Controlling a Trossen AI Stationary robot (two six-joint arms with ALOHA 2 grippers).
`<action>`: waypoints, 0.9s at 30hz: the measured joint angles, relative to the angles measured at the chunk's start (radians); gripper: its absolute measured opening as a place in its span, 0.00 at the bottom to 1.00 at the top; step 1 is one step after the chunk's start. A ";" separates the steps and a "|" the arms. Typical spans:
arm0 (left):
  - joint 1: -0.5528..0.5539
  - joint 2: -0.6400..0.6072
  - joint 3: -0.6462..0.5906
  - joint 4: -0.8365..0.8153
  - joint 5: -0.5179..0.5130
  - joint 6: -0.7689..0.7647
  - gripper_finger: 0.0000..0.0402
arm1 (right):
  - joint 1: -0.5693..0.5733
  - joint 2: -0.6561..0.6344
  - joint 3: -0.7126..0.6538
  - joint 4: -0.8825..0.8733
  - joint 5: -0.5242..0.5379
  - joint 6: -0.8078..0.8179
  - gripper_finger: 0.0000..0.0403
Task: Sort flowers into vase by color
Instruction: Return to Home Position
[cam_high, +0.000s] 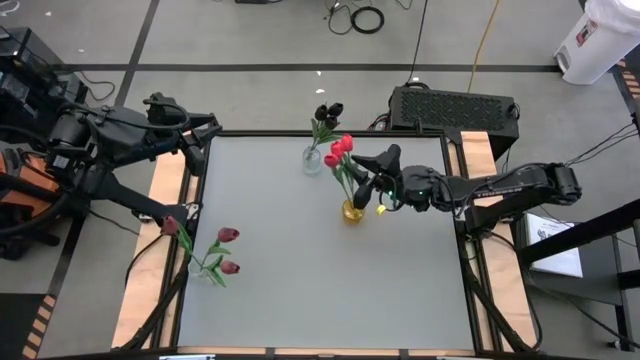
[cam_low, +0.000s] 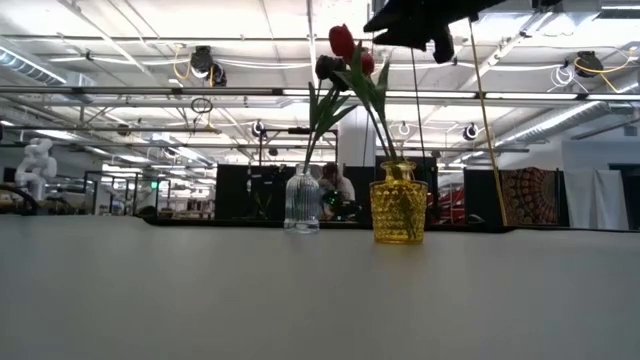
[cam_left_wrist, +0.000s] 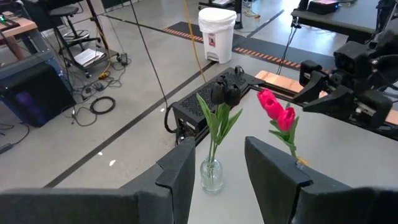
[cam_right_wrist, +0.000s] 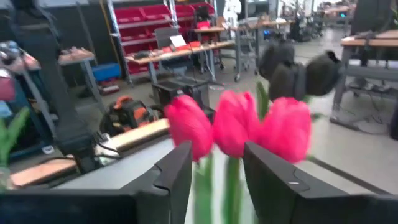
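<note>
Two dark fingers (cam_right_wrist: 174, 180) of the right gripper (cam_high: 368, 181) stand apart with nothing between them, level with the heads of the pink tulips (cam_high: 340, 150), whose stems sit in the yellow vase (cam_high: 352, 211) near the middle of the table (cam_high: 330, 300). Close beside it, nearer the back edge, the black tulips (cam_high: 328, 112) stand in a small clear vase (cam_high: 313, 160), and well apart by the left edge three dark red tulips (cam_high: 228, 236) lean out of another clear vase (cam_high: 205, 270). At the back left corner the left gripper (cam_high: 207, 135) waits, likewise spread and empty.
</note>
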 joint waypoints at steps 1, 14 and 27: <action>0.000 0.000 0.000 0.000 0.000 0.000 0.37 | 0.006 -0.001 0.000 0.012 0.000 -0.007 0.34; 0.000 -0.018 0.000 -0.018 0.000 0.004 0.37 | 0.086 -0.102 0.000 0.009 0.008 -0.046 0.35; 0.000 -0.189 0.000 -0.115 -0.016 -0.001 0.37 | 0.097 -0.461 0.000 -0.100 0.008 -0.117 0.35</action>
